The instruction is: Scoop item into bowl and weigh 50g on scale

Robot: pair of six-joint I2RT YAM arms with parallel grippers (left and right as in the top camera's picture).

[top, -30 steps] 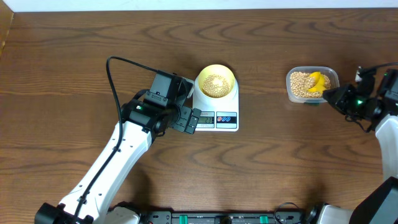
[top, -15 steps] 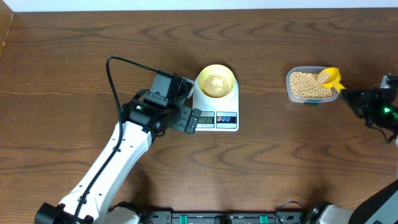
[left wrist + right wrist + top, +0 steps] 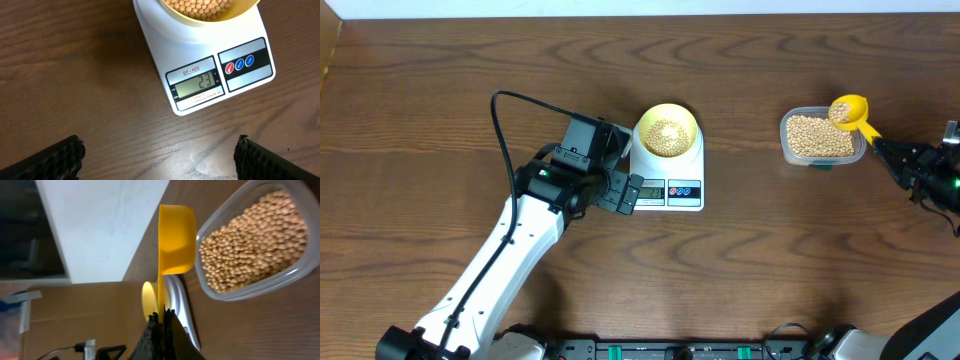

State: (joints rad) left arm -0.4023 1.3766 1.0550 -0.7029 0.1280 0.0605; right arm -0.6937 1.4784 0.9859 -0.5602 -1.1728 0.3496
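The pale-yellow bowl [image 3: 644, 124] stands on the white scale [image 3: 692, 161] with a heap of beige beans [image 3: 667, 135] in it. In the left wrist view the scale [image 3: 165, 45] shows 23 on its display, below the bowl [image 3: 215, 19]. My left gripper [image 3: 620, 191] is open, held well above the table at the scale's left front corner, with only bare table between its fingers [image 3: 55, 160]. My right gripper [image 3: 883, 149] is shut on the handle of a yellow scoop [image 3: 848, 109]. The scoop carries beans over the back right corner of a clear tub [image 3: 786, 140]. The right wrist view has the scoop [image 3: 175, 240] side-on.
The clear tub [image 3: 240, 292] is full of beans [image 3: 250, 245] and sits at the right of the brown wooden table [image 3: 740, 270]. A black cable [image 3: 500, 130] loops up from the left arm. A white wall edge runs along the back.
My right gripper has drawn back to the right and lifted the scoop out of the tub's beans to its back right corner, now loaded. The left arm has stayed still.
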